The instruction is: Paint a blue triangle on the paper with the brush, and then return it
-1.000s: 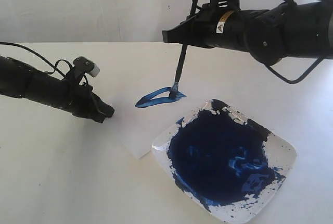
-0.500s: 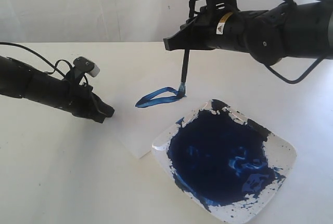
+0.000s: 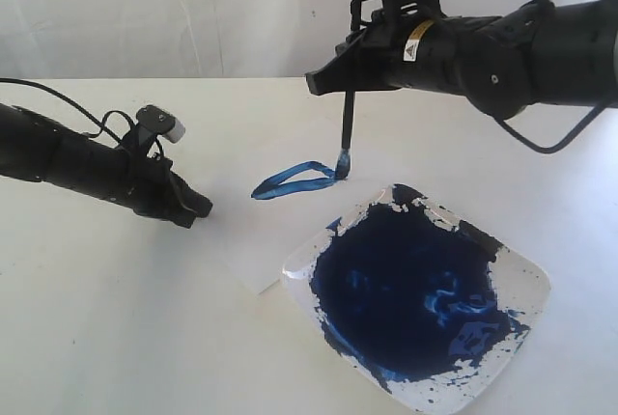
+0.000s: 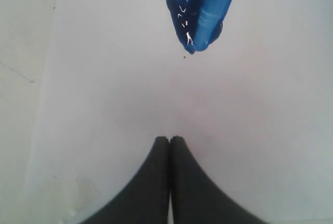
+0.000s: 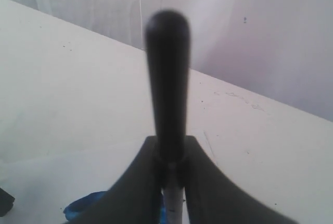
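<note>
The blue triangle [image 3: 294,179] is a flat, elongated outline of wet strokes on the white paper [image 3: 253,241]. My right gripper [image 3: 333,75] is shut on the black handle of the brush [image 3: 345,125], which stands almost upright. Its blue-stained tip sits at the triangle's right corner. In the right wrist view the brush [image 5: 167,78] rises between the fingers of the right gripper [image 5: 170,153]. My left gripper [image 3: 196,208] is shut with nothing in it, low at the paper's left edge. The left wrist view shows the left gripper [image 4: 169,139] over the paper [image 4: 119,78], short of the triangle [image 4: 200,10].
A square clear dish [image 3: 526,280] holding a large dark blue paint pool sits at the front right, overlapping the paper's right-hand near edge. A white wall stands behind the off-white table [image 3: 87,338]. A black cable trails off the left arm.
The brush tip has slid a little to the right along the triangle to its right corner, and the handle now stands more upright. The left arm has not moved.
</note>
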{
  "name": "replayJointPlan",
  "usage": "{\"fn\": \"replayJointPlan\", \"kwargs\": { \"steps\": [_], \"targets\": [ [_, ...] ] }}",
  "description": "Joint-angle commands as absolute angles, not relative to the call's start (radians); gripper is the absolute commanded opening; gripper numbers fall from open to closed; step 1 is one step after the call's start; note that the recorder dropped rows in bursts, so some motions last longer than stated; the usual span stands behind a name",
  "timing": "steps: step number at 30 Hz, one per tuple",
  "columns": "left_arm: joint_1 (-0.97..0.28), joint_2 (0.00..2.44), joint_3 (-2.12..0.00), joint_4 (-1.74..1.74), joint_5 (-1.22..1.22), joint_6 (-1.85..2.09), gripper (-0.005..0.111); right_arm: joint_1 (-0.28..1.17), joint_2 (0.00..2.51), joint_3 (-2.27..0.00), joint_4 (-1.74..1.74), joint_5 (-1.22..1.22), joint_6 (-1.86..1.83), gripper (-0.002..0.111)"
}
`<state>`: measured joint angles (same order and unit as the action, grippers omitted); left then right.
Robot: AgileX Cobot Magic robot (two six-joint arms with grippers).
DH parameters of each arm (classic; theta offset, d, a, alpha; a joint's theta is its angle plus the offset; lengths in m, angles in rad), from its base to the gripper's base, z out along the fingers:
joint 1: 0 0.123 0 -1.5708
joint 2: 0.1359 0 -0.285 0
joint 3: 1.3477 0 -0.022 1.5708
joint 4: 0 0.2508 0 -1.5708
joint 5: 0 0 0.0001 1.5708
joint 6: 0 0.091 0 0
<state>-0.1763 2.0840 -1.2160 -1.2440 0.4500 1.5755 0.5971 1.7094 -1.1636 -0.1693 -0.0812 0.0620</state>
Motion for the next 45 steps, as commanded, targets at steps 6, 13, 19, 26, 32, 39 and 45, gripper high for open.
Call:
{"fn": "replayJointPlan", "kwargs": {
  "steps": [6, 13, 19, 26, 32, 39, 45],
  "targets": [
    [-0.171, 2.024, -1.217, -1.221, 0.575, 1.555, 0.0, 0.586, 1.551, -1.165, -0.176, 0.007, 0.052, 0.0],
    [-0.147, 1.777, -1.217, -0.884, 0.593, 1.217, 0.0, 0.586, 1.422, -1.165, -0.181, 0.238, 0.055, 0.0],
    [-0.147, 1.509, -1.217, -0.782, 0.82, 1.064, 0.0, 0.586, 1.327, -1.165, -0.179, 0.512, 0.127, 0.0],
    [-0.147, 1.352, -1.184, -0.733, 0.929, 1.02, 0.0, 0.568, 1.209, -1.165, -0.181, 0.555, 0.141, 0.0],
    [-0.147, 1.206, -1.034, -0.73, 0.759, 1.02, 0.0, 0.484, 1.133, -1.165, -0.161, 0.577, 0.141, 0.0],
    [-0.147, 1.121, -0.932, -0.73, 0.612, 1.02, 0.0, 0.346, 1.163, -1.165, 0.195, 0.571, -0.104, 0.0],
    [-0.147, 1.117, -0.897, -0.863, 0.62, 1.001, 0.0, 0.22, 1.276, -1.165, 0.695, 0.615, -0.463, 0.0]
  ]
}}
